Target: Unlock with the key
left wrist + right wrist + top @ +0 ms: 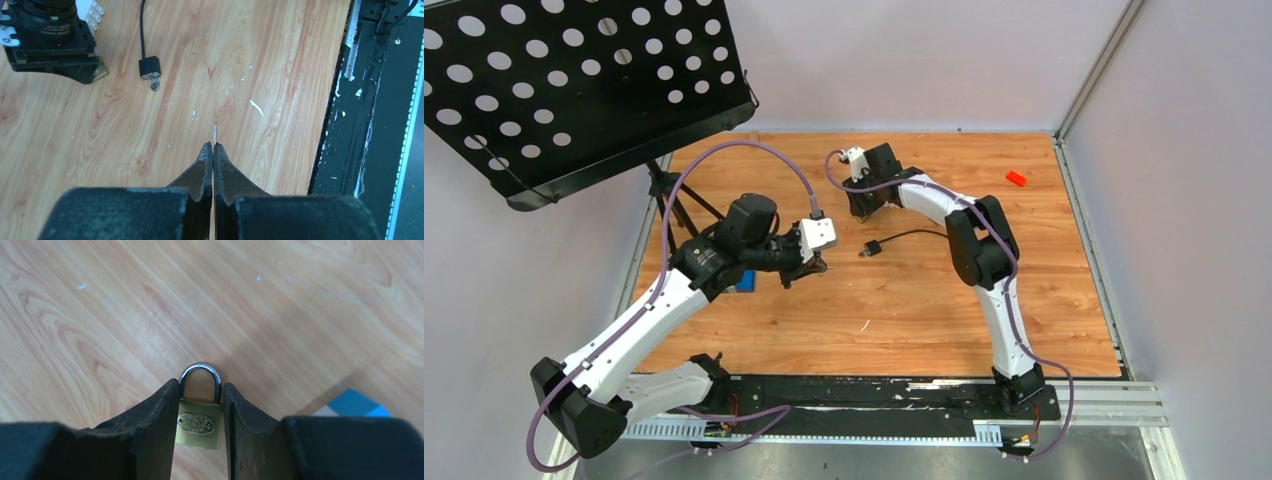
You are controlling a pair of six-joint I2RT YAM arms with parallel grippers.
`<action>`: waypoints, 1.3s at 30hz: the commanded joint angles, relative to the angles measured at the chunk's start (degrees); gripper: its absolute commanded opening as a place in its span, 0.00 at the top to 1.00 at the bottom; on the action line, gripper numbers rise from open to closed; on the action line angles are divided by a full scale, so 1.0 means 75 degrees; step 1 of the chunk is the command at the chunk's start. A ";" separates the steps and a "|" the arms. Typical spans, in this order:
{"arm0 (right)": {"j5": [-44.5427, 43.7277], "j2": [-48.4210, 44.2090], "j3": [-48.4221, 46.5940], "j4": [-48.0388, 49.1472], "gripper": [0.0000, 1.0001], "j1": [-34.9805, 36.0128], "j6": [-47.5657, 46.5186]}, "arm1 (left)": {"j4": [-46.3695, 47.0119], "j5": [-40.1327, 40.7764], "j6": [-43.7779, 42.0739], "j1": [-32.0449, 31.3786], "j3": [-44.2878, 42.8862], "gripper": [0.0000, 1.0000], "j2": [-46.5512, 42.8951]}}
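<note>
While left jaws pinch key (215,131), padlock (199,424) gripped

Black cable (904,237), red block (1016,178), music stand (624,155)

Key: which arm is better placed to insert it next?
Left. The left gripper is shut on the key, whose blade sticks out. The right gripper has its fingers against the sides of the padlock.

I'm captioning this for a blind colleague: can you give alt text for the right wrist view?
A small brass padlock with a silver shackle sits face up over the wooden table, held between the two black fingers of the right gripper, shackle pointing away from the camera. A blue object peeks in at lower right.
</note>
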State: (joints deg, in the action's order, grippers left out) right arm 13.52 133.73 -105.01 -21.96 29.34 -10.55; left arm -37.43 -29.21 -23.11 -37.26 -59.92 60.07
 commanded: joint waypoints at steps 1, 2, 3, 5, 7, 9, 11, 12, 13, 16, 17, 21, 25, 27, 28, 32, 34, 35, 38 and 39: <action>-0.0039 -0.0530 0.0867 -0.0654 0.81 0.0033 0.0013 | 0.0256 0.0004 -0.0047 0.0009 0.0008 1.00 -0.0256; -0.0051 -0.0667 0.1035 -0.0652 0.81 0.0031 0.0032 | 0.0252 0.0003 -0.0053 0.0009 0.0009 1.00 -0.0282; -0.0067 -0.0804 0.1235 -0.0614 0.80 0.0033 0.0051 | 0.0256 0.0004 -0.0048 0.0010 0.0009 1.00 -0.0294; -0.0096 -0.1058 0.1601 -0.0544 0.76 0.0026 0.0069 | 0.0264 -0.0003 -0.0057 0.0010 0.0020 1.00 -0.0326; -0.0136 -0.1274 0.1876 -0.0507 0.70 0.0034 0.0052 | 0.0267 -0.0008 -0.0049 0.0002 0.0021 1.00 -0.0356; -0.0227 -0.1450 0.2079 -0.0538 0.64 0.0027 -0.0001 | 0.0262 -0.0007 -0.0058 0.0009 0.0030 1.00 -0.0397; -0.0316 -0.1612 0.2229 -0.0589 0.58 0.0036 -0.0052 | 0.0245 -0.0007 -0.0056 0.0004 0.0032 1.00 -0.0412; -0.0344 -0.1701 0.2305 -0.0594 0.56 0.0034 -0.0086 | 0.0252 -0.0007 -0.0057 0.0001 0.0032 1.00 -0.0416; -0.0359 -0.1764 0.2378 -0.0614 0.54 0.0035 -0.0126 | 0.0259 -0.0013 -0.0051 0.0000 0.0028 1.00 -0.0431; -0.0360 -0.1867 0.2509 -0.0736 0.48 0.0035 -0.0214 | 0.0265 -0.0008 -0.0048 0.0009 0.0023 1.00 -0.0430; -0.0345 -0.1872 0.2554 -0.0780 0.47 0.0034 -0.0231 | 0.0262 -0.0010 -0.0049 0.0004 0.0034 1.00 -0.0428; -0.0272 -0.1925 0.2704 -0.0850 0.44 0.0037 -0.0247 | 0.0265 -0.0002 -0.0049 0.0002 0.0033 1.00 -0.0410; -0.0232 -0.1988 0.2791 -0.0915 0.43 0.0032 -0.0230 | 0.0270 0.0027 -0.0039 0.0009 0.0041 1.00 -0.0405; -0.0259 -0.2030 0.2840 -0.0935 0.42 0.0036 -0.0240 | 0.0269 0.0027 -0.0044 0.0006 0.0044 1.00 -0.0405; -0.0274 -0.2042 0.2861 -0.0955 0.42 0.0037 -0.0257 | 0.0273 0.0026 -0.0042 0.0007 0.0044 1.00 -0.0400; -0.0102 -0.2083 0.3005 -0.1033 0.41 0.0026 -0.0232 | 0.0283 0.0028 -0.0034 0.0010 0.0044 1.00 -0.0393; 0.0113 -0.2118 0.3081 -0.1039 0.40 0.0028 -0.0163 | 0.0284 0.0028 -0.0029 0.0007 0.0044 1.00 -0.0398; 0.0207 -0.2131 0.3099 -0.1045 0.40 0.0031 -0.0135 | 0.0285 0.0028 -0.0026 0.0004 0.0044 1.00 -0.0395; 0.0481 -0.2151 0.3109 -0.1099 0.40 0.0036 -0.0055 | 0.0295 0.0038 -0.0024 0.0002 0.0053 1.00 -0.0404; 0.0567 -0.2151 0.3114 -0.1112 0.40 0.0037 -0.0023 | 0.0292 0.0045 -0.0024 0.0009 0.0061 1.00 -0.0398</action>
State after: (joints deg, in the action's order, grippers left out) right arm 14.02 118.28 -83.48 -25.08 29.43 -12.25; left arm -37.04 -28.93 -23.09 -37.26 -59.61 57.91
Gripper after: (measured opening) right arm 0.596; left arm 0.006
